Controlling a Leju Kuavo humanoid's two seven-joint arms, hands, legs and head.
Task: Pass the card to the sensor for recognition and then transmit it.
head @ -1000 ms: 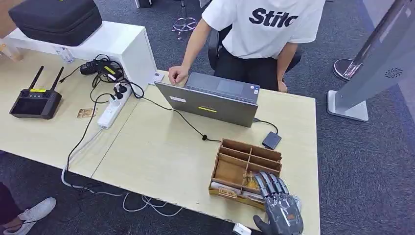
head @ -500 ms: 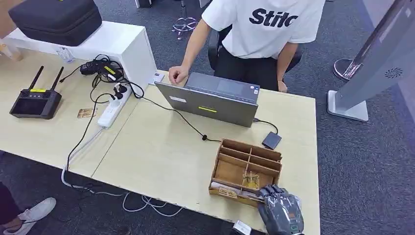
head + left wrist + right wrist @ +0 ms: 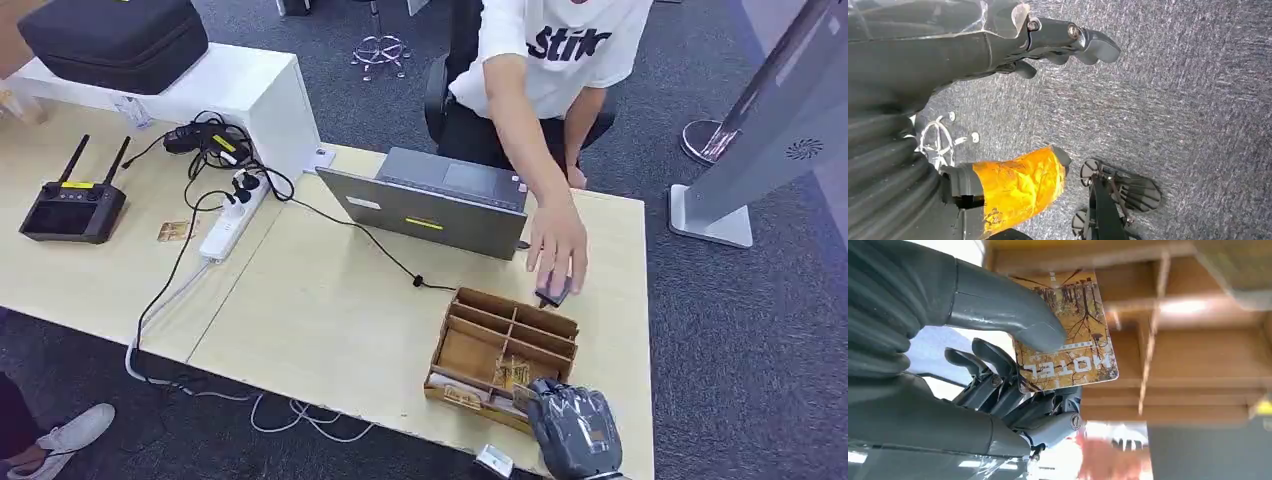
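- Down at the near right corner of the pale wooden table (image 3: 330,300), the robot's grey right hand (image 3: 575,432) sits over the front edge of the brown wooden divided organiser box (image 3: 478,348).
- From the right wrist view, that right hand (image 3: 1013,370) is pinching a glossy card printed with an autumn-forest picture and the word HOTEL (image 3: 1068,335), thumb pressed on its face and the darker fingers (image 3: 993,365) behind it.
- So the card is in the grip, just above the box's compartments; from the head view a corner of it (image 3: 517,373) peeks out by the fingers.
- My read: picking the card up looks done, and carrying it to the sensor comes next.
- A small dark square pad on a cable (image 3: 553,293), beyond the box, is probably the sensor, though I can't be sure.
- A person in a white T-shirt is reaching over, their hand (image 3: 556,243) right on that pad beside the grey laptop (image 3: 430,205).
- Next move calls for lifting the card clear of the dividers, keeping the pinch firm, and steering forward without meeting the person's hand.
- Left hand (image 3: 1058,40) hangs over the grey carpet; fingers look open and nearly straight, holding nothing.
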